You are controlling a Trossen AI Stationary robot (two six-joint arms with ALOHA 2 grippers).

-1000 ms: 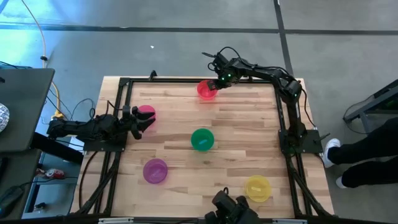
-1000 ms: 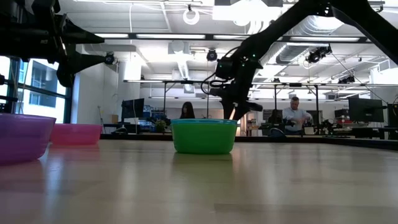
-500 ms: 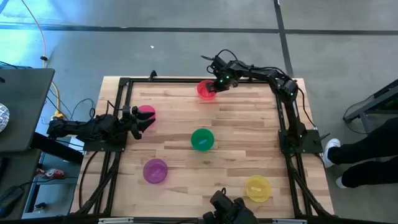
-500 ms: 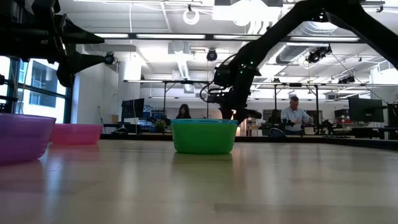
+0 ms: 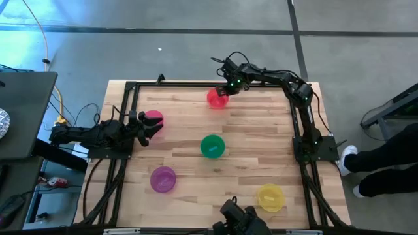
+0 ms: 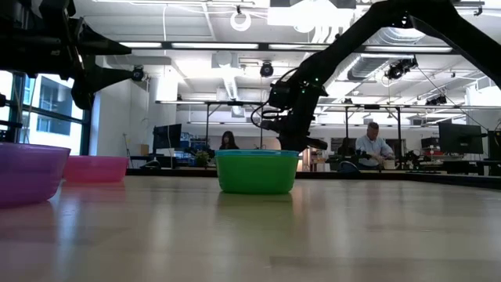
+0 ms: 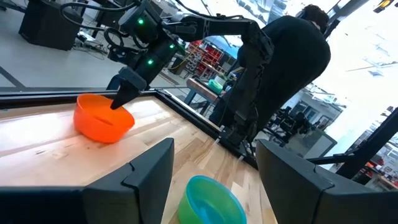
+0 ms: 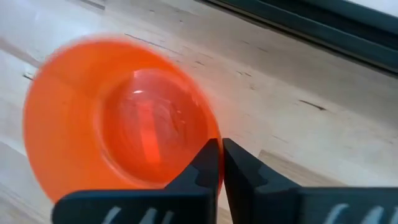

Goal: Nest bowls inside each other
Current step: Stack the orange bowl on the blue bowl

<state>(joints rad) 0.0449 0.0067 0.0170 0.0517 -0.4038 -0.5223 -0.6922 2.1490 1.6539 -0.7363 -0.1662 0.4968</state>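
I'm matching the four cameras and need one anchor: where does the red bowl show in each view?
High view: red bowl near the far edge, at the right gripper.
Low view: hidden behind the green bowl.
Left wrist view: upper left, looking orange.
Right wrist view: fills the left.
Shared landmark: the right gripper, shut on its rim.

The right arm is shown extended from its base at the desk's right edge toward the far middle, bent at the elbow near the far right corner. The right gripper (image 5: 224, 92) is lowered, its fingers (image 8: 208, 163) pressed together on the rim of the red bowl (image 8: 118, 140). The left arm is shown folded low at the desk's left edge, where the left gripper (image 5: 147, 127) is held level, its fingers (image 7: 149, 177) partly open with nothing between them.
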